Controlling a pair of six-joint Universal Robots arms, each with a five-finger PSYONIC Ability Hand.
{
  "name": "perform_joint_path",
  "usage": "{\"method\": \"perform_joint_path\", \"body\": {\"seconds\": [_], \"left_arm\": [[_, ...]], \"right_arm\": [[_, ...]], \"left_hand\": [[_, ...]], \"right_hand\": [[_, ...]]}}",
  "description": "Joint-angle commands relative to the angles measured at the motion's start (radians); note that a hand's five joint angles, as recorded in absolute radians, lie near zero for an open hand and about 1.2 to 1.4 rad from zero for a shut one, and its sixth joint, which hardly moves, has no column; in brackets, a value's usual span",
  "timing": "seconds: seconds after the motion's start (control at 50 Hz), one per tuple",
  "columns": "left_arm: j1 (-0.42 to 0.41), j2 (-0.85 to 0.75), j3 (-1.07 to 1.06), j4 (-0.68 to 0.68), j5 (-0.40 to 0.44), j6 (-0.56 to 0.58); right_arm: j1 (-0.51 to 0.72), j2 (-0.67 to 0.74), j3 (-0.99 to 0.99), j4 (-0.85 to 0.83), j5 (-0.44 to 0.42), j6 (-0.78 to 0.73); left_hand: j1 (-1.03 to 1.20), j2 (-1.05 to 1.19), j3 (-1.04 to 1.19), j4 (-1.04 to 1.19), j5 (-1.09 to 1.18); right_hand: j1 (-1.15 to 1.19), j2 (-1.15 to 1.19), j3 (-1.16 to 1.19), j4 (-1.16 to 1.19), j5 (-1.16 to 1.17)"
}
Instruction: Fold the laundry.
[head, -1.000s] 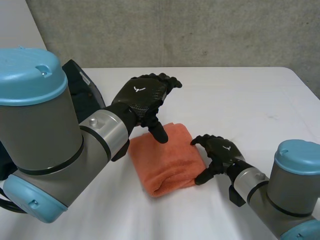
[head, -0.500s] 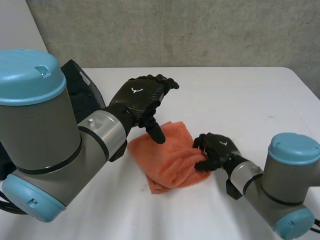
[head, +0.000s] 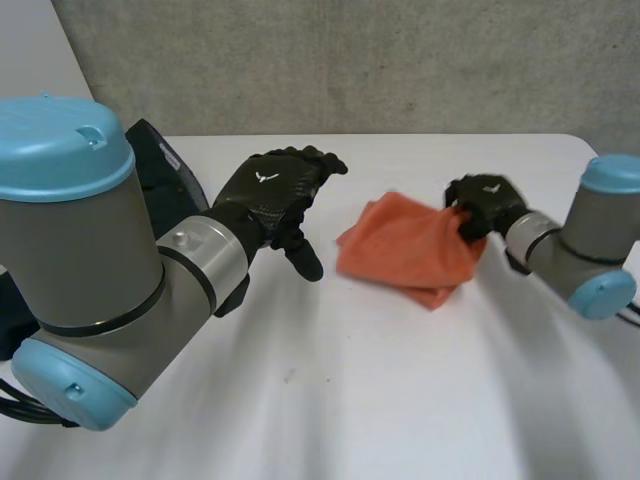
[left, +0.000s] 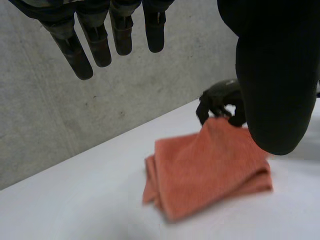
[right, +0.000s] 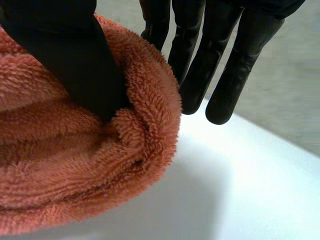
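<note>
Right hand pinches towel corner; left hand hovers, fingers straight.

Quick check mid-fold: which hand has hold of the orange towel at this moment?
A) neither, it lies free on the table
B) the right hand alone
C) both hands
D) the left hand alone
B: the right hand grips the orange towel at one edge, its thumb dug into the pile in the right wrist view, while the left hand hangs open beside the towel, apart from it.
</note>
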Motion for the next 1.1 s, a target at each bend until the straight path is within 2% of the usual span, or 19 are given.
{"method": "perform_joint_path", "body": {"seconds": [0.02,0.12,0.26,0.48,0.5,0.6,0.62,0.64,0.66,0.76,0.92,1.06,1.1], "left_arm": [[-0.002,-0.01,0.012,0.0,-0.024,0.001],[0.0,-0.014,0.019,0.0,-0.027,0.001],[0.0,-0.017,0.019,0.0,-0.028,0.0],[0.0,-0.032,0.019,0.0,-0.028,0.001],[0.0,-0.032,0.019,0.0,-0.028,0.001],[0.0,-0.032,0.019,0.0,-0.028,0.001],[-0.002,-0.032,0.019,0.0,-0.028,0.001],[-0.002,-0.033,0.021,0.0,-0.028,0.001],[-0.002,-0.033,0.022,0.0,-0.028,0.001],[-0.002,-0.033,0.022,0.0,-0.028,0.0],[-0.004,-0.02,0.019,-0.002,-0.028,0.0],[-0.002,-0.007,0.013,-0.002,-0.028,0.001],[0.0,-0.003,0.009,0.0,-0.028,0.0]], "right_arm": [[-0.165,0.183,-0.333,0.066,0.009,-0.007],[-0.278,0.285,-0.511,0.115,0.024,-0.009],[-0.415,0.376,-0.637,0.146,0.057,-0.032],[-0.504,0.45,-0.714,0.148,0.156,-0.09],[-0.504,0.453,-0.714,0.149,0.188,-0.098],[-0.512,0.447,-0.703,0.151,0.189,-0.105],[-0.512,0.445,-0.702,0.152,0.181,-0.105],[-0.51,0.444,-0.702,0.161,0.169,-0.105],[-0.507,0.442,-0.703,0.165,0.164,-0.105],[-0.504,0.419,-0.702,0.189,0.153,-0.105],[-0.505,0.294,-0.613,0.321,0.133,-0.105],[-0.565,0.09,-0.366,0.389,0.014,-0.154],[-0.588,0.018,-0.276,0.393,-0.003,-0.221]], "left_hand": [[-0.029,-0.013,-0.023,-0.012,-0.015],[-0.029,-0.013,-0.023,-0.012,-0.015],[-0.029,-0.013,-0.023,-0.012,-0.015],[-0.026,-0.01,-0.02,-0.009,-0.012],[-0.026,-0.01,-0.02,-0.009,-0.012],[-0.026,-0.01,-0.02,-0.009,-0.012],[-0.026,-0.01,-0.02,-0.009,-0.012],[-0.026,-0.01,-0.02,-0.009,-0.012],[-0.026,-0.01,-0.02,-0.009,-0.012],[-0.026,-0.01,-0.02,-0.009,-0.012],[-0.026,-0.01,-0.02,-0.009,-0.012],[-0.029,-0.013,-0.023,-0.012,-0.015],[-0.032,-0.016,-0.026,-0.015,-0.018]], "right_hand": [[0.514,0.265,0.22,0.21,0.295],[0.514,0.265,0.22,0.21,0.295],[0.514,0.265,0.22,0.21,0.295],[0.514,0.265,0.22,0.21,0.295],[0.514,0.265,0.22,0.21,0.295],[0.514,0.265,0.22,0.21,0.295],[0.27,0.022,-0.023,-0.033,0.052],[-0.648,-0.896,-0.941,-0.951,-0.866],[-0.708,-0.956,-1.002,-1.011,-0.926],[-0.708,-0.956,-1.002,-1.011,-0.926],[-0.708,-0.956,-1.002,-1.011,-0.926],[-0.708,-0.956,-1.002,-1.011,-0.926],[-0.708,-0.956,-1.002,-1.011,-0.926]]}}
